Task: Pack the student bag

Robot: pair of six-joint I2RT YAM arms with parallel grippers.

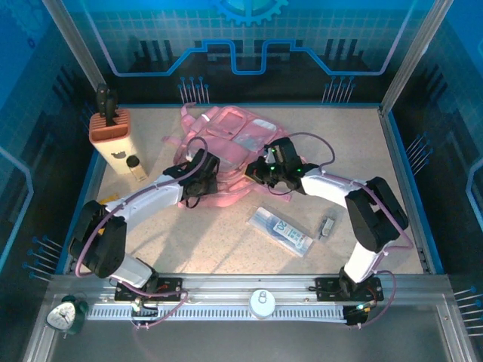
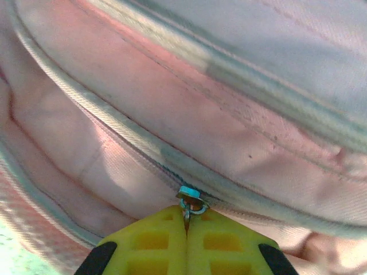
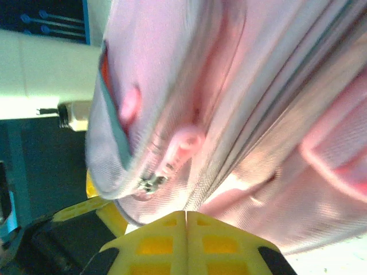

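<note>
The student bag (image 1: 226, 139), a soft pink backpack, lies at the back middle of the table with both arms reaching onto its near edge. My left gripper (image 1: 198, 179) sits on the bag's left side. In the left wrist view its yellow fingers (image 2: 155, 240) are pressed together on the small metal zipper pull (image 2: 192, 201) of a partly open zip on the bag (image 2: 229, 114). My right gripper (image 1: 262, 172) is at the bag's right side. Its yellow jaws (image 3: 185, 214) are shut, with a seam of the bag's fabric (image 3: 241, 143) running into their tips. A pink zipper tab (image 3: 182, 144) hangs just above them.
A tan holder (image 1: 109, 130) with a dark tool stands at the back left, a small bottle (image 1: 136, 167) beside it. A clear flat package (image 1: 281, 230) and a small grey item (image 1: 327, 226) lie in front of the bag, near the right arm.
</note>
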